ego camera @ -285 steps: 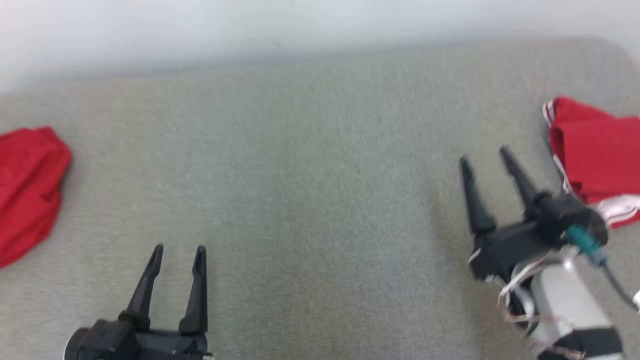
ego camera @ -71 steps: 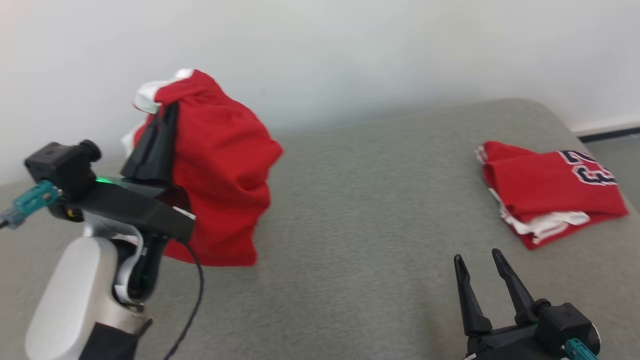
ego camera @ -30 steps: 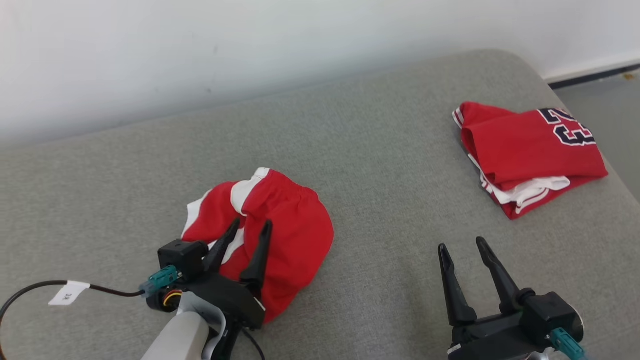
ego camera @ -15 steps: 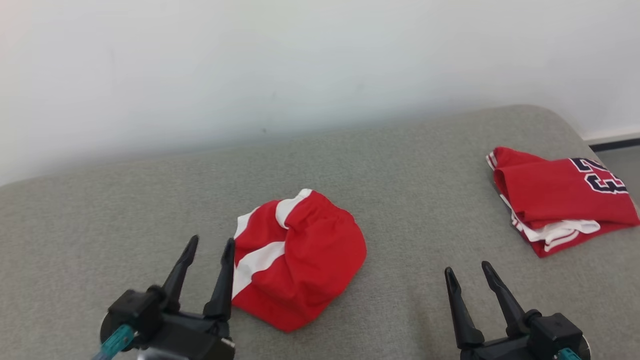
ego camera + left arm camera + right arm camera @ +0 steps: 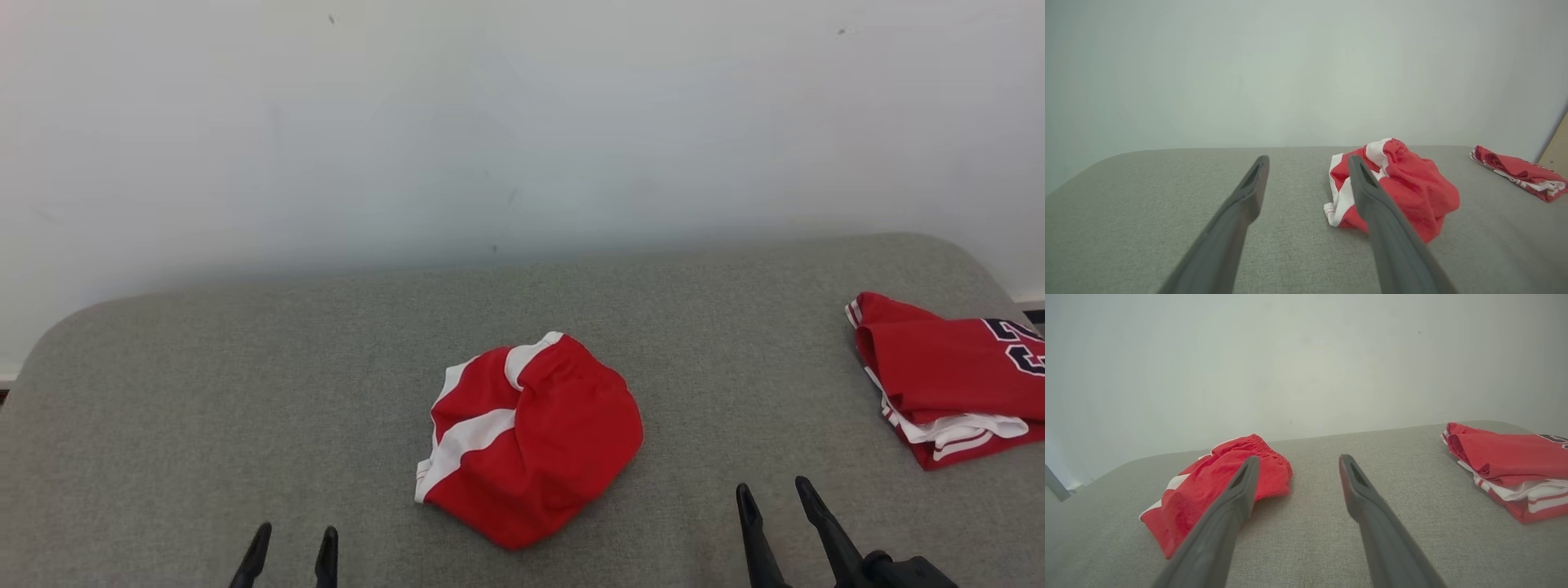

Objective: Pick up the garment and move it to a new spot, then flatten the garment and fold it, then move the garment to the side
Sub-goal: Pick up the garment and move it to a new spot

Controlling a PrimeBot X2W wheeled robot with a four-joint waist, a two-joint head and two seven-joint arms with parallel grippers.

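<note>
In the head view, the bottom edge cuts off all of the left hand (image 5: 295, 532) except two fingertips, and all of the right hand (image 5: 773, 490) below its fingers. The right edge crops the folded jersey (image 5: 931, 376) and its dark number. The crumpled garment (image 5: 539, 433) hides its own inner folds and underside.

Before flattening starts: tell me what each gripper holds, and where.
Nothing is held. Left gripper and right gripper are open, apart from the crumpled garment.
</note>
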